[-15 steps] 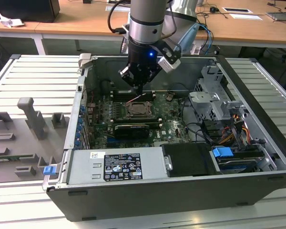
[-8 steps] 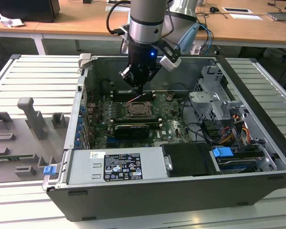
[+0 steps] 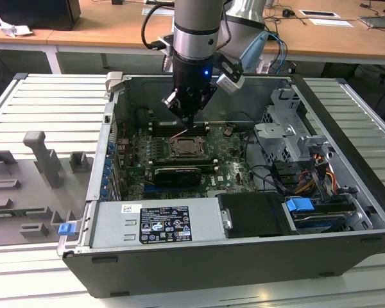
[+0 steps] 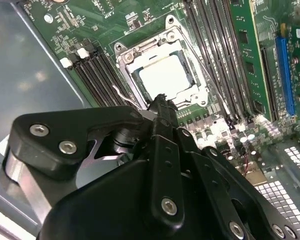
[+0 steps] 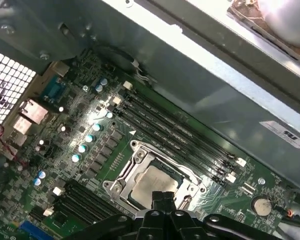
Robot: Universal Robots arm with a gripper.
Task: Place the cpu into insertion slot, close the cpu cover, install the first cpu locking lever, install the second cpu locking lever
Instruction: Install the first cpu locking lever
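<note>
The black claw (image 4: 162, 100) had its fingers pinched together, empty, right at the socket's edge. The flat silvery-beige square cpu (image 4: 165, 76) sat in its silver-rimmed insertion slot (image 5: 121, 181). A sideways slip could've scraped the socket.

Gripper (image 3: 187, 115) hangs just above cpu cover (image 3: 186, 148) on green board (image 3: 231, 170) inside open pc case (image 3: 346, 192).

Cpu (image 4: 165, 77), silvery top up, seated flat in insertion slot (image 4: 190, 102); cpu cover (image 4: 162, 42) closed over it.
</note>
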